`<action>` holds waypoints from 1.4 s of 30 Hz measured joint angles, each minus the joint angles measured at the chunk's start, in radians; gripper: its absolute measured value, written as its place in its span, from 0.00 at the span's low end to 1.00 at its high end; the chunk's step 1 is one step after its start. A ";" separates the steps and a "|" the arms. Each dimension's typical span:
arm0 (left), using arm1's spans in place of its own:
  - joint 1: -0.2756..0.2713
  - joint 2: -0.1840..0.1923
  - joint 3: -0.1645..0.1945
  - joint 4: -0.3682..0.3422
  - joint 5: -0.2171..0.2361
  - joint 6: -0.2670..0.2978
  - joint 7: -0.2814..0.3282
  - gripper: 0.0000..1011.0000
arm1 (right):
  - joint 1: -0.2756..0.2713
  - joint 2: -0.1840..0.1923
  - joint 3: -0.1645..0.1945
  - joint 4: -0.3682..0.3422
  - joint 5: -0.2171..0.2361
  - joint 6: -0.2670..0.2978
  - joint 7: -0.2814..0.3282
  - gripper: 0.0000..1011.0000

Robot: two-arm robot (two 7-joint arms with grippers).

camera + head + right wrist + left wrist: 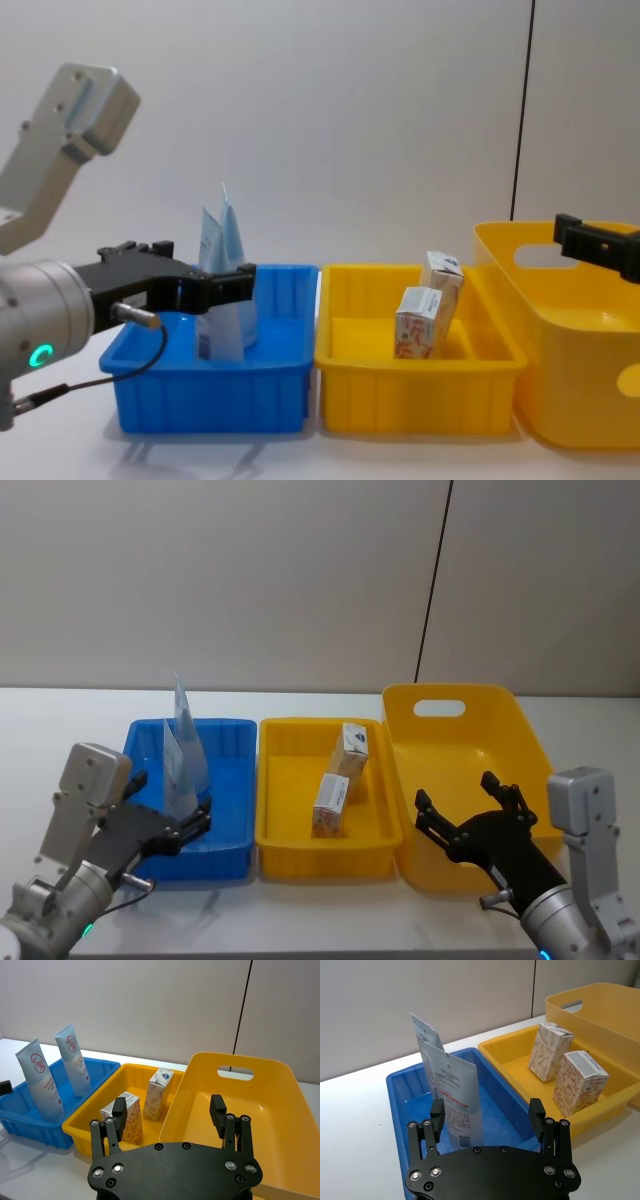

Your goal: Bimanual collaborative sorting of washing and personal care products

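Two pale blue-white tubes stand upright in the blue bin (228, 780), the front tube (181, 770) just ahead of the back tube (181, 702). My left gripper (170, 802) hovers open at the bin's near left corner; the front tube (456, 1095) stands just beyond its spread fingers, untouched. Two patterned cartons stand in the middle yellow tray (290, 845), the near carton (330, 803) and the far carton (352, 748). Over the near rim of the large yellow bin (520, 730), my right gripper (456, 795) is open and holds nothing.
The three containers sit side by side, walls touching, on a white table (60, 720). The large yellow bin (240, 1105) has a handle slot in its far wall. A thin dark seam runs down the wall behind.
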 joint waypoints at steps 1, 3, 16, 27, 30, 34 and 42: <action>-0.013 -0.008 0.003 0.018 0.002 0.005 -0.003 0.99 | 0.000 0.000 0.000 0.000 0.000 0.000 0.000 0.99; -0.026 -0.015 0.007 0.037 0.004 0.008 -0.007 0.99 | 0.000 0.000 0.000 0.000 0.000 0.000 0.000 0.99; -0.122 -0.083 0.022 0.182 0.019 0.013 -0.021 0.99 | 0.000 0.000 0.000 0.000 0.000 0.000 0.000 0.99; -0.176 -0.137 0.009 0.264 0.033 0.033 0.023 0.99 | 0.000 0.000 0.000 0.000 0.000 0.000 0.000 0.99; -0.190 -0.151 0.005 0.283 0.037 0.045 0.036 0.99 | 0.000 0.000 0.000 0.000 0.000 0.000 0.000 0.99; -0.206 -0.165 0.001 0.307 0.040 0.056 0.047 0.99 | 0.000 0.000 0.000 0.000 0.000 0.000 0.000 0.99; -0.231 -0.189 -0.006 0.345 0.045 0.071 0.061 0.99 | 0.000 0.000 0.000 0.000 0.000 0.000 0.000 0.99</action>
